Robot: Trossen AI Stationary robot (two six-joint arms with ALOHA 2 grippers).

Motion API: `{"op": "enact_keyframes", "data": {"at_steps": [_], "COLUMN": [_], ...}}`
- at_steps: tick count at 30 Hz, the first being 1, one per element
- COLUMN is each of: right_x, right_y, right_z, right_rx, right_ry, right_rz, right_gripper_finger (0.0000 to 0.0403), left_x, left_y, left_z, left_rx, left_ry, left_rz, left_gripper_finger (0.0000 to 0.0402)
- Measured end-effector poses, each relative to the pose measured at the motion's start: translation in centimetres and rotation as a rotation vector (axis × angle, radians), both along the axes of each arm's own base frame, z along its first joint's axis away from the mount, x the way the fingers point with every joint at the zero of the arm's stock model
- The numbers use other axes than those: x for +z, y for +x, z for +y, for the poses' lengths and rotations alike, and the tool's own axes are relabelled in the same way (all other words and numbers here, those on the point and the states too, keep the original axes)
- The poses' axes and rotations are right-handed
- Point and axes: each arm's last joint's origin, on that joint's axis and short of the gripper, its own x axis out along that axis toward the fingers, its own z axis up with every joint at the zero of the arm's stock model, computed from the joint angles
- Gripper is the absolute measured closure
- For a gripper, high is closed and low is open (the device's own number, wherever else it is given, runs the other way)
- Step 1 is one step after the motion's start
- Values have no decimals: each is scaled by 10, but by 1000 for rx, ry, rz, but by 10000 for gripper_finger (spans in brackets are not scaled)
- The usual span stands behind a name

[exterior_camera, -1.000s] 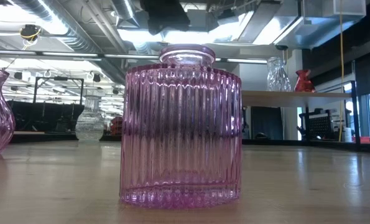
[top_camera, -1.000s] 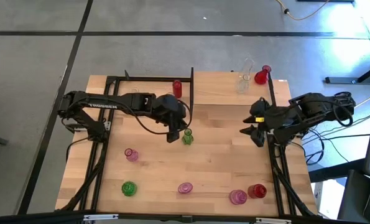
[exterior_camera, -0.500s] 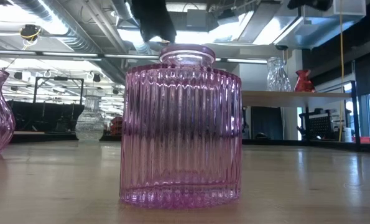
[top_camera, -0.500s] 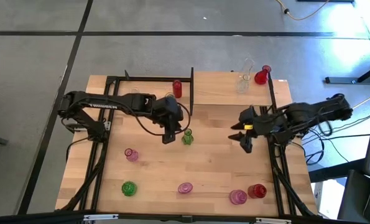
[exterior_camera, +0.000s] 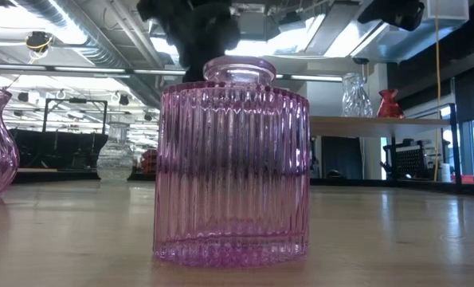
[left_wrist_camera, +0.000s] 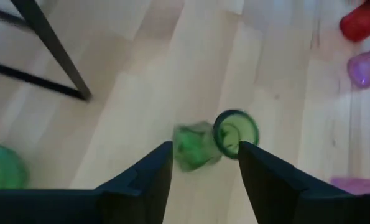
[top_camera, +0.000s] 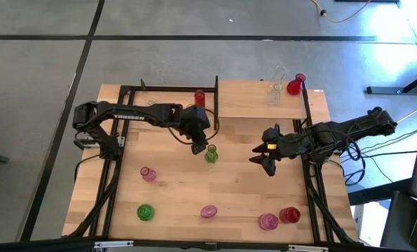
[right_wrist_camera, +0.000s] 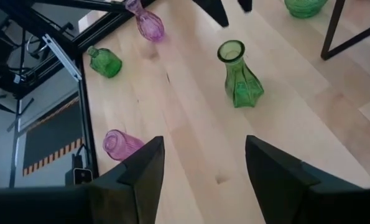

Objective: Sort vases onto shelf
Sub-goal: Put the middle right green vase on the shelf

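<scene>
A small green vase [top_camera: 211,154] stands upright on its base mid-table; in the left wrist view the green vase [left_wrist_camera: 212,140] shows from above. My left gripper [top_camera: 197,146] hangs just over it, open, its fingertips [left_wrist_camera: 166,163] still above and short of the vase without plainly touching. My right gripper [top_camera: 264,162] is open above the table's right half, with nothing between its fingers [right_wrist_camera: 148,163]. The shelf [top_camera: 250,105], at the far right, carries a clear vase [top_camera: 274,94] and a red vase [top_camera: 294,85].
On the table stand a red cylinder vase [top_camera: 200,99], pink vases [top_camera: 148,173] [top_camera: 208,211] [top_camera: 267,222], a green vase [top_camera: 145,211] and a red one [top_camera: 289,215]. Black frame posts [top_camera: 216,91] edge the shelf. A ribbed pink vase [exterior_camera: 230,159] fills the low view.
My left gripper has come down toward the green vase, which has kept its place. My right gripper has sunk and reached toward the table's left and near side, out over the wood.
</scene>
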Motion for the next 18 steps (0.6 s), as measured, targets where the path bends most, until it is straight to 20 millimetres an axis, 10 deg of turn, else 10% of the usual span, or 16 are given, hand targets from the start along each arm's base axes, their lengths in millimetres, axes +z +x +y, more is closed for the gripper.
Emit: {"op": "enact_keyframes", "data": {"at_steps": [18], "right_x": [0], "right_y": [-1], "right_z": [0], "right_rx": [8], "right_ry": [10], "right_rz": [8], "right_gripper_finger": [198], "left_x": [-23], "left_y": [21], "left_z": [10], "left_rx": [52], "left_ry": [-129], "left_rz": [30], "left_gripper_finger": [259]}}
